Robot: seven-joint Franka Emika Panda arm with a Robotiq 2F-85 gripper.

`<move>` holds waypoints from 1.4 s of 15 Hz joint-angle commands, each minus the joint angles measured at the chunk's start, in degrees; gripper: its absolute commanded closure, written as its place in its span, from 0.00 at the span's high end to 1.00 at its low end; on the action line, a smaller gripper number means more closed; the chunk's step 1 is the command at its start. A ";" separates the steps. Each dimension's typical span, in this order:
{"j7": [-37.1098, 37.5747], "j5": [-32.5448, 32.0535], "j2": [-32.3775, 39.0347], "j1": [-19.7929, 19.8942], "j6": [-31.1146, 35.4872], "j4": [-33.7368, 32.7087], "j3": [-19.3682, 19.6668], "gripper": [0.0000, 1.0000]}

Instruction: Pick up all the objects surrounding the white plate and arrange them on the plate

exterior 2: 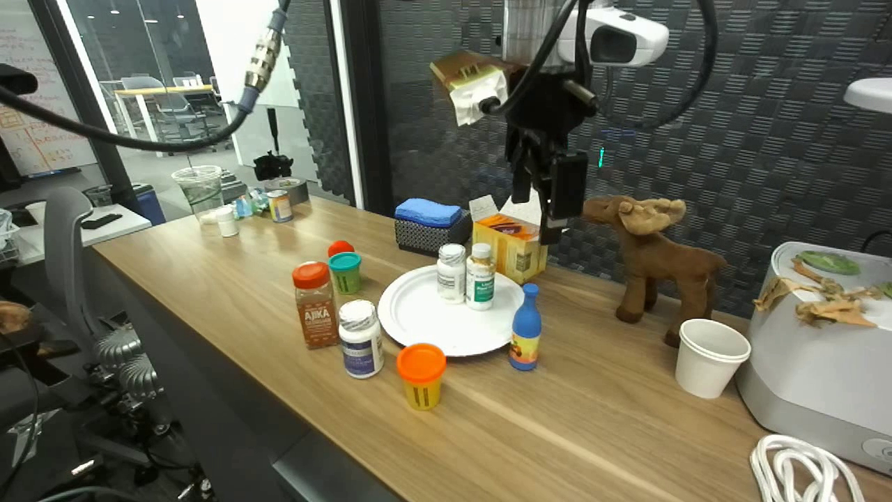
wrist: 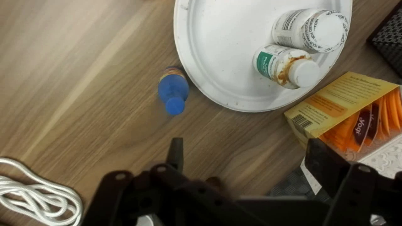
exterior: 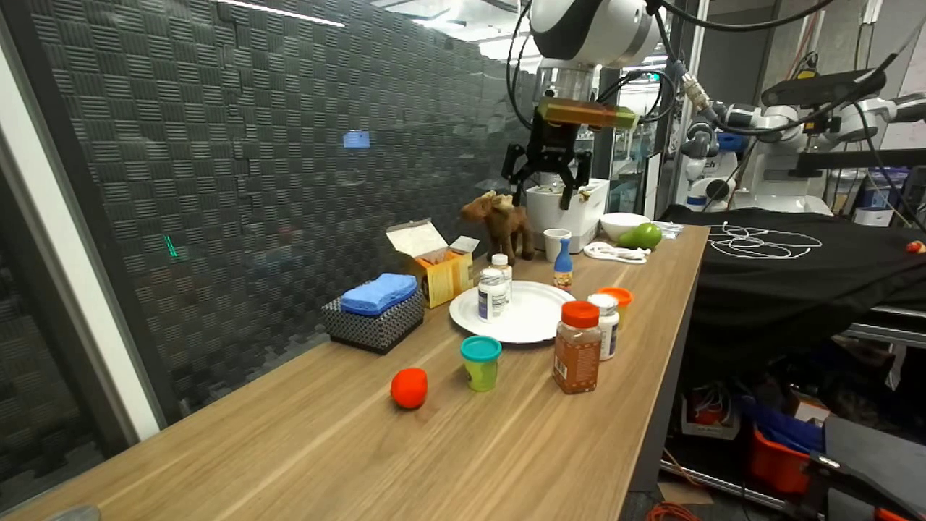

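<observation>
The wooden table point(exterior: 311, 449) bears the whole lot, and above it hangs the gripper point(exterior: 541, 199), its fingers spread wide with nothing between them.

The white plate point(exterior 2: 418, 321) lies flat on the table; it looks thin and light, and may skid if knocked. On it, upright and close together, stand a wide-capped white bottle point(exterior 2: 451, 275) and a green-labelled white bottle point(exterior 2: 481, 284).

The brown jar point(exterior 2: 317, 317), red-lidded, stands off the rim; I judge it the heaviest, stiff, best squeezed below the lid. Just beside it stands the third white bottle point(exterior 2: 362, 348), likely rigid and a little slippery: hold it round mid-body. The blue bottle point(wrist: 173, 89) stands just outside the rim, slim, probably light and easily tipped, so take its body below the neck. The orange-lidded tub point(exterior 2: 422, 380) and the teal-lidded tub point(exterior: 482, 369), both near the rim, seem light, with walls that could give; go gently, under the lid. The red ball point(exterior: 409, 388), near the teal-lidded tub, is likely soft and apt to roll; close on it across its middle.

Counted: one plate, one jar, three white bottles, one blue bottle, two tubs, one ball, leaving six pieces around the plate to move
</observation>
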State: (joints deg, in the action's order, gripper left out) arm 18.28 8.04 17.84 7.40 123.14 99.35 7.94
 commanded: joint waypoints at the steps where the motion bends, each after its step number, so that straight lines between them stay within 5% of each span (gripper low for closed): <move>1: 1.72 -2.66 -2.69 -0.47 0.30 3.01 1.42 1.00; 8: 2.55 -7.61 1.77 -2.30 -4.50 1.33 0.72 1.00; 21: 6.26 -8.53 4.85 -3.88 -2.14 2.90 1.97 1.00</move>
State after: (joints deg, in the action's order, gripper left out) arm 21.58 1.38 23.24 4.42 120.04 101.87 9.18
